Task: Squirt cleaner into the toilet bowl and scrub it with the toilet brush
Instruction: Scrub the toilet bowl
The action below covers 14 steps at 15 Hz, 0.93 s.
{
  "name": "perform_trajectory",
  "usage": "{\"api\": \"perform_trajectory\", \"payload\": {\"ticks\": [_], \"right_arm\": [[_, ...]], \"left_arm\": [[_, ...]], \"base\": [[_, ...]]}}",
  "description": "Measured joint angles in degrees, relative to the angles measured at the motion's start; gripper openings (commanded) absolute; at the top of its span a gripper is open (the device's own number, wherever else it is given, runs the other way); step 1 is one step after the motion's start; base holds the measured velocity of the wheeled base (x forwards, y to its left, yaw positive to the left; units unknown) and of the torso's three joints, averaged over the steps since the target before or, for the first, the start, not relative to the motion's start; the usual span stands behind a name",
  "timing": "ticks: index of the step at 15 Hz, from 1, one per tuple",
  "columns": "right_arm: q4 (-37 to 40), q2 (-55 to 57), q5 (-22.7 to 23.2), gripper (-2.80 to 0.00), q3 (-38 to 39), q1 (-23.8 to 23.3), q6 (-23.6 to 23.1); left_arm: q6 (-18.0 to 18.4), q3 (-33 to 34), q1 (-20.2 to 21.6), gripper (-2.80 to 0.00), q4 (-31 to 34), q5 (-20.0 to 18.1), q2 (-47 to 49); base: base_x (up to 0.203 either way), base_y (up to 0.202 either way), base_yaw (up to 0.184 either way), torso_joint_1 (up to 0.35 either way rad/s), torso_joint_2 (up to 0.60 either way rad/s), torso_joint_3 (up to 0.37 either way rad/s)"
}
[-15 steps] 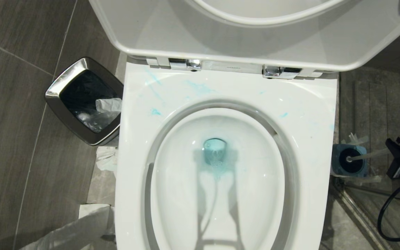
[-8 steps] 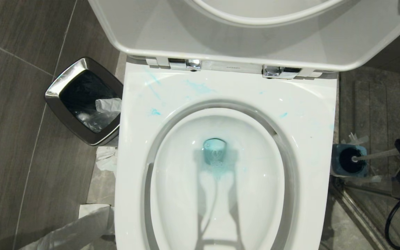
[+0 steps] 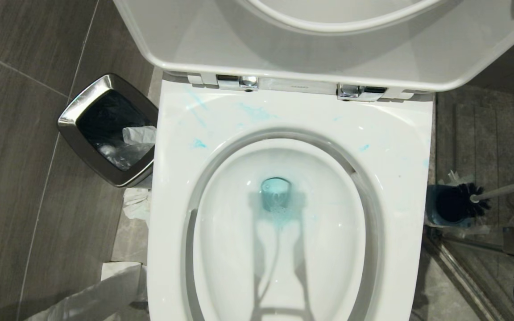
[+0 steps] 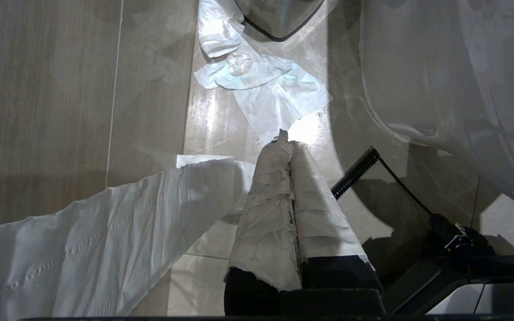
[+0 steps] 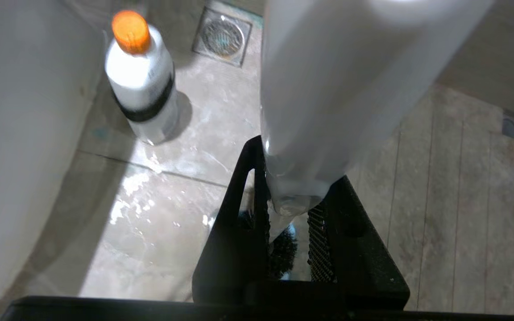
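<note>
While the toilet brush (image 3: 480, 201) clears its blue holder (image 3: 437, 209), lift it straight and high.
Head view: toilet bowl (image 3: 185, 133) holds cleaner (image 3: 276, 196) pooled at its drain; bin (image 3: 107, 129) beside its left edge holds crumpled liner. Left wrist: left gripper (image 4: 289, 147) clenched, empty. Right wrist: right gripper (image 5: 290, 214) clamps the handle; bottle (image 5: 141, 80) stands capped.

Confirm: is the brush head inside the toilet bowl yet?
No. In the head view the toilet brush head sits over its holder on the floor, beside the toilet bowl.
</note>
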Motion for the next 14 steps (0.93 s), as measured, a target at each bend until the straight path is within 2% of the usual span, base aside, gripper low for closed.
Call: {"api": "perform_trajectory", "payload": {"ticks": [3, 8, 14], "right_arm": [[16.6, -5.3, 1.1, -2.80, -10.5, 0.1, 1.7], [51.1, -10.3, 1.7, -2.80, -34.0, 0.4, 5.5], [74.5, -14.4, 2.0, -2.80, -49.1, 2.9, 4.7]], "left_arm": [[0.0, 0.0, 0.0, -2.80, 0.0, 0.0, 0.0], [0.0, 0.0, 0.0, -2.80, 0.0, 0.0, 0.0], [0.0, 0.0, 0.0, -2.80, 0.0, 0.0, 0.0]], "base": [[0.000, 0.000, 0.000, 0.000, 0.00, 0.000], [0.000, 0.000, 0.000, 0.000, 0.00, 0.000], [0.000, 0.000, 0.000, 0.000, 0.00, 0.000]]}}
